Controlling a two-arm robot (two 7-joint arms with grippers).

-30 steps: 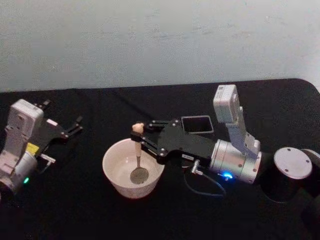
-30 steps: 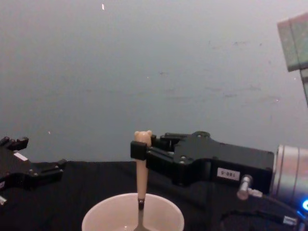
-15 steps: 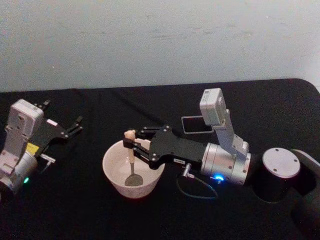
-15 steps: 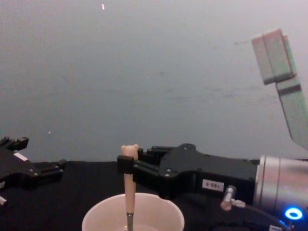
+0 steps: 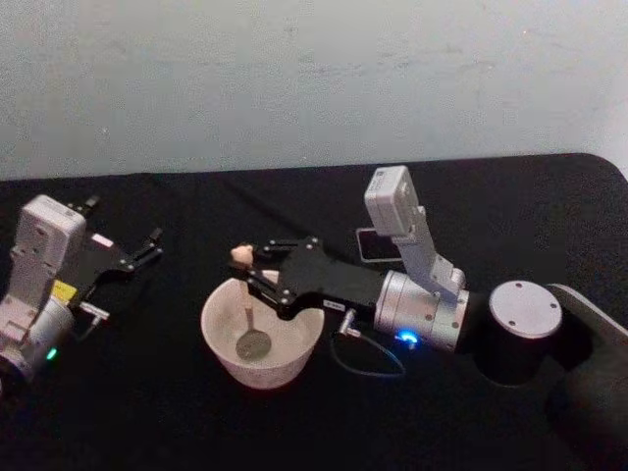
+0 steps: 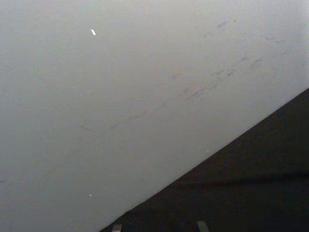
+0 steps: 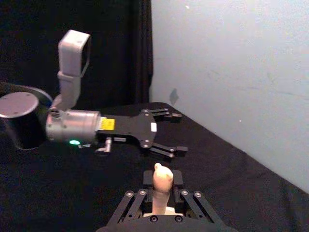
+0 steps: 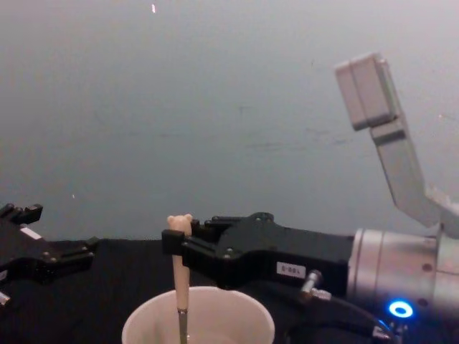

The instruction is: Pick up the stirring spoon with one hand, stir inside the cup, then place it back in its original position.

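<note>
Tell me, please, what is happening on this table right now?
The right gripper is shut on the upper handle of the spoon, and the spoon's metal end is down inside the cup. This looks like the stirring step. The dark holder stands behind that arm on the table. The left gripper is open at the left side, touching nothing.

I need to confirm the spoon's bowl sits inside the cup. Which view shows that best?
The head view: from above, the stirring spoon has its bowl inside the cup, right gripper shut on the handle. The chest view shows the handle rising above the cup rim; the right wrist view, the bear head.
</note>
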